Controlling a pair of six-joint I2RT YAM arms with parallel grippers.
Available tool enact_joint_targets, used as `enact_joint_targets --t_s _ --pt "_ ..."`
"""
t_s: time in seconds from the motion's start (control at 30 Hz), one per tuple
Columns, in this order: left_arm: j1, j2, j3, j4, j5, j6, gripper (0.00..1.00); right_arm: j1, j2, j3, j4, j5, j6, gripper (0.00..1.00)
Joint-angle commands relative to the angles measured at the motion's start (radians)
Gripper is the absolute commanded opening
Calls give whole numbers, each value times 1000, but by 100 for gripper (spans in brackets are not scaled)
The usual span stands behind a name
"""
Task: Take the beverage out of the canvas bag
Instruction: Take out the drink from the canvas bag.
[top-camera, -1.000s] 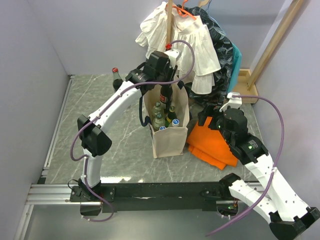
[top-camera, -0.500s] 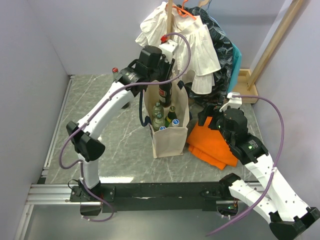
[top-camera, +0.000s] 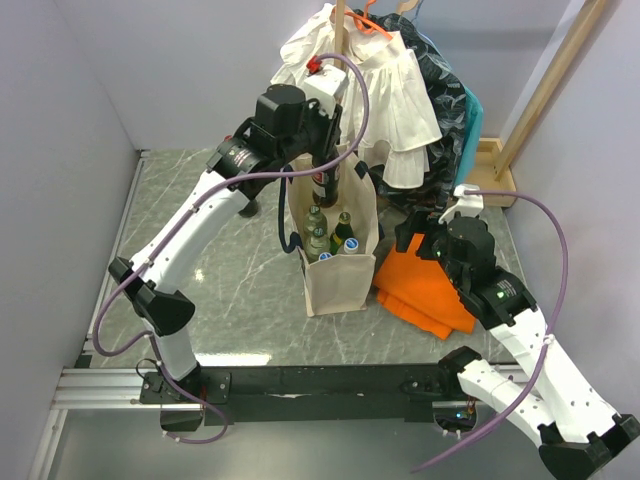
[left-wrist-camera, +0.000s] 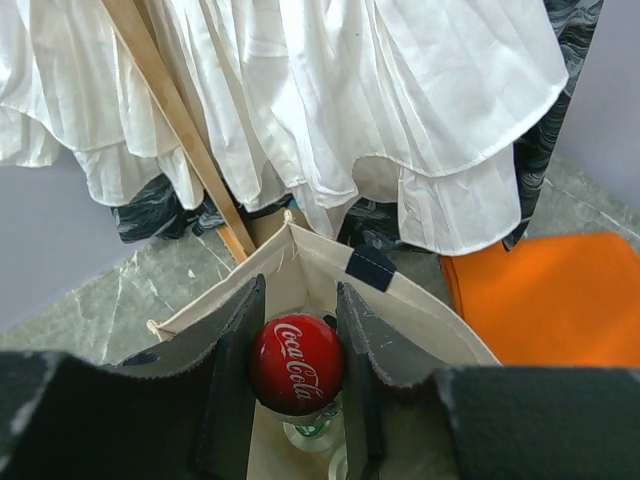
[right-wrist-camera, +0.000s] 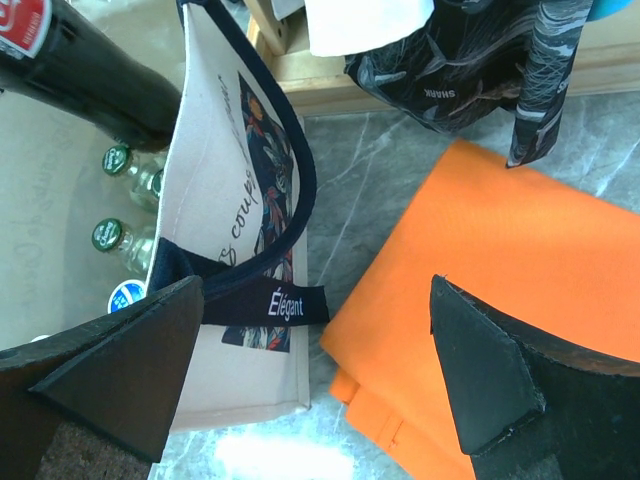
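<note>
The cream canvas bag (top-camera: 340, 275) with navy handles stands upright mid-table. My left gripper (top-camera: 322, 168) is above its open mouth, shut on the neck of a dark cola bottle (top-camera: 325, 188) whose lower part is still inside the bag. In the left wrist view both fingers (left-wrist-camera: 230, 350) press against the red Coca-Cola cap (left-wrist-camera: 297, 363), with the bag rim (left-wrist-camera: 420, 300) below. My right gripper (top-camera: 425, 238) is open and empty, just right of the bag. In the right wrist view it (right-wrist-camera: 315, 290) spans the bag's side (right-wrist-camera: 240, 200) and the bottle (right-wrist-camera: 100, 85) shows at top left.
Several other bottles (top-camera: 330, 238) stand inside the bag. A folded orange cloth (top-camera: 430, 290) lies right of it. White garments (top-camera: 385, 90) hang on a wooden pole behind the bag, with dark fabric (top-camera: 445, 110) beside them. Walls close both sides.
My left arm has risen and drawn the cola bottle upward, further out of the bag. The right arm has not moved.
</note>
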Motion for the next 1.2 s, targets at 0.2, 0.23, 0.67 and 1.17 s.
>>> enact_joint_targets --t_s 0.2,0.23,0.67,1.17 --pt "-7 -216 -16 362 -48 53 1 3 9 12 29 -21 7 100" --pt "-9 -224 -33 384 -49 55 1 1 7 12 26 -18 5 100" --pt "-9 -238 28 407 -72 104 1 1 -8 10 19 -9 1 100" --pt "-9 -298 -8 481 -152 191 1 0 10 16 28 -32 4 100"
